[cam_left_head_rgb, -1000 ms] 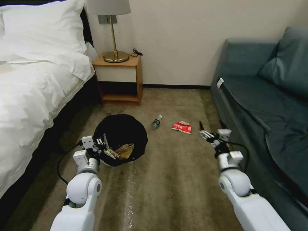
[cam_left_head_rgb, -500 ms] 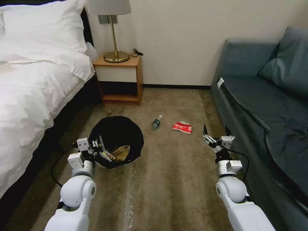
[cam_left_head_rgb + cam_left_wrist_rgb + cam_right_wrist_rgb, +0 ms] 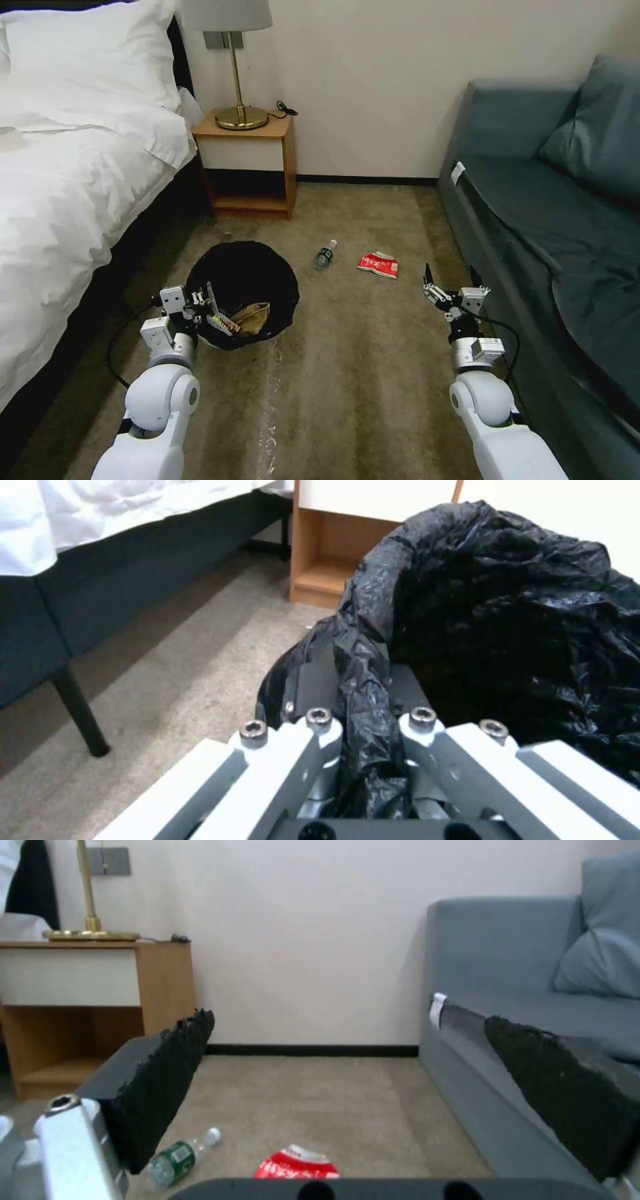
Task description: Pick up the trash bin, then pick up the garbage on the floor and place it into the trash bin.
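Bin point(image 3: 243, 293) is held up off the carpet near the bed's foot-side edge, left of the open floor, black bag folded over its rim. Left tool point(image 3: 208, 312) is clamped on the near rim; in the left wrist view the fingers point(image 3: 313, 740) pinch a fold of the bag point(image 3: 507, 630) and the rim between them. Rim grip makes sense: a round body has no handle, and holding the edge keeps the mouth open and facing up for drops. A brown paper bag point(image 3: 253, 316) and a shiny wrapper point(image 3: 223, 323) lie inside by the near wall, so I judge about half the litter is done.

Bottle point(image 3: 325, 254) lies on its side on the carpet just right of the bin, cap pointing toward the back wall. Red packet point(image 3: 378, 265) is flat on the carpet a bit further right, apart from the bottle.

Right tool point(image 3: 450, 288) hovers above the carpet between the packet and the sofa point(image 3: 533, 200), jaws wide apart, holding nothing. In the right wrist view its pads point(image 3: 167, 1085) frame the bottle point(image 3: 175, 1160) and packet point(image 3: 297, 1167) ahead and below, so it's lined up toward the packet, the nearer piece. Likely step: reach for the packet. Risk: it's thin and flat on the pile, so the pads may slide over it.
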